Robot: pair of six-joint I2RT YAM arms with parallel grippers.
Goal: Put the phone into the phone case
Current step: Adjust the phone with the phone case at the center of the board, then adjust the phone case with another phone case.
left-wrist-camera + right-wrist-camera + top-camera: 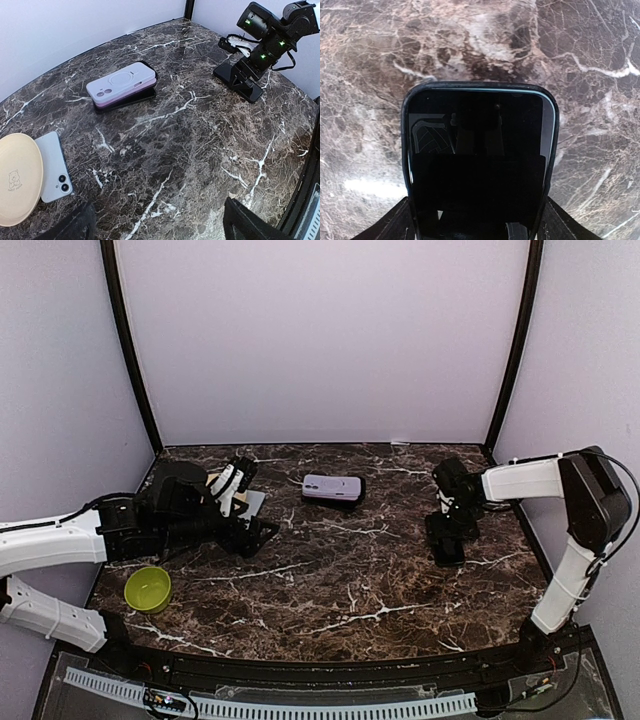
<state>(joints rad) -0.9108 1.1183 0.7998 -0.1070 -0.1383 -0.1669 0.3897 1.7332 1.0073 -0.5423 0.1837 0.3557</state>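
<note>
You have not yet got the phone into a case: the pick-up, the carry and the fit are all left.

Nearest, between your right gripper's (477, 216) jaws, lies the black phone (477, 150). It fills the gap from one finger (395, 222) to the other, screen up. Both long edges sit against the fingers, but the jaws are opening, not pinching it across its width. Its far end sticks out ahead of the fingertips over the marble table (365, 55). It is resting flat, not lifted.

Your left gripper (160, 226) holds nothing, and its jaws are spread wide. Just ahead of them and to their left, a white phone (52, 167) lies partly under a beige disc (17, 182).

Farther out, ahead of the left jaws and well apart from the right ones, off to their left, sits the lilac case (122, 80). It lies back up on a dark slab (127, 101). It looks like the likely target, though you cannot tell whether it is empty.

Judging by this, you must carry the phone across and free the case, which faces the wrong way for pressing in.
</note>
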